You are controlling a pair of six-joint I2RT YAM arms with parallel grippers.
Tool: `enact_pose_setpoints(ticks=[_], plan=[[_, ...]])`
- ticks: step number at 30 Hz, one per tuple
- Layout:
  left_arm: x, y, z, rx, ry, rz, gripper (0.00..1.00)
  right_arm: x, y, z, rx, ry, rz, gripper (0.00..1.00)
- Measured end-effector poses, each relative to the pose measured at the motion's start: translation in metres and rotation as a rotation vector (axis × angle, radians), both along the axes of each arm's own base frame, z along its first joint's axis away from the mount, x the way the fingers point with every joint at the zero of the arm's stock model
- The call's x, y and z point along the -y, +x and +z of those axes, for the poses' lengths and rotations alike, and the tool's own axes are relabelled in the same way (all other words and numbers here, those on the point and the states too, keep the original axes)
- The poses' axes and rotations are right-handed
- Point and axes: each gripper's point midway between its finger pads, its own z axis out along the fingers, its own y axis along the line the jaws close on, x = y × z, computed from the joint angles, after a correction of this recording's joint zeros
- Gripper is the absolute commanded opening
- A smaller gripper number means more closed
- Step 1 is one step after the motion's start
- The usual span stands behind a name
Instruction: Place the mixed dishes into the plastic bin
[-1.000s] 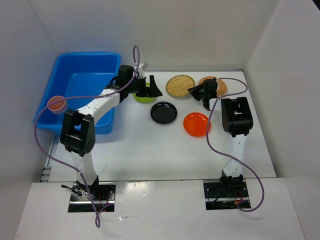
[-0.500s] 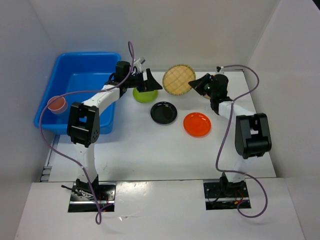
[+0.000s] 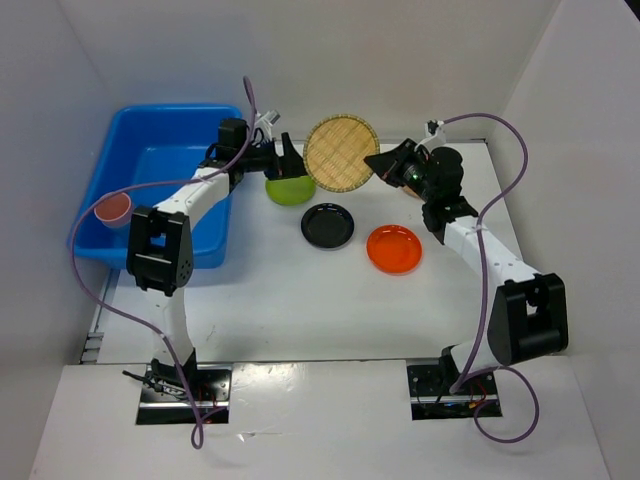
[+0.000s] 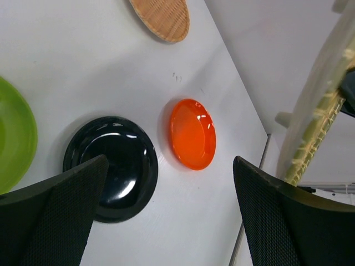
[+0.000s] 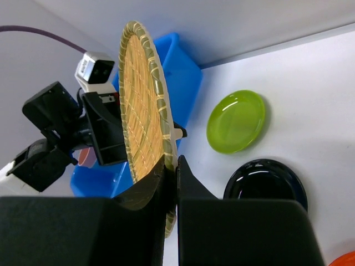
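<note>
My right gripper (image 3: pixel 378 163) (image 5: pixel 173 166) is shut on the rim of a woven tan plate (image 3: pixel 341 152) (image 5: pixel 141 122), holding it on edge above the table. My left gripper (image 3: pixel 288 160) (image 4: pixel 169 216) hangs open and empty next to the lime green plate (image 3: pixel 289 190) (image 4: pixel 14 141), close to the held plate's edge (image 4: pixel 319 111). On the table lie a black plate (image 3: pixel 328 226) (image 4: pixel 111 166), an orange plate (image 3: pixel 393 249) (image 4: pixel 192 133) and a second woven plate (image 4: pixel 161 19). The blue plastic bin (image 3: pixel 150 165) (image 5: pixel 186 77) stands at the left.
A salmon-pink cup (image 3: pixel 113 208) sits at the bin's front left rim. White walls close in the table on three sides. Purple cables loop from both arms. The left arm (image 3: pixel 190 205) stretches over the bin's right side.
The right arm has lifted the woven plate off the table, tipped it on edge and carried it left toward the left gripper. The left gripper has drawn back slightly and stayed open.
</note>
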Motion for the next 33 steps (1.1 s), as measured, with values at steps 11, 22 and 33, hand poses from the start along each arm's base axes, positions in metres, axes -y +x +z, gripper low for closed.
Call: enact_pose_setpoints(ticks=[11,22,33], plan=[[-0.045,-0.041,0.066,0.136,0.003,0.057,1.00,0.002,-0.011,0.013,0.020,-0.019,-0.014,0.00],[-0.032,-0.059,0.080,0.183,-0.045,-0.052,1.00,-0.009,-0.020,0.015,0.024,-0.023,0.032,0.00],[-0.021,-0.061,0.070,0.151,-0.063,-0.116,0.49,-0.054,-0.045,0.015,0.029,-0.028,0.157,0.00]])
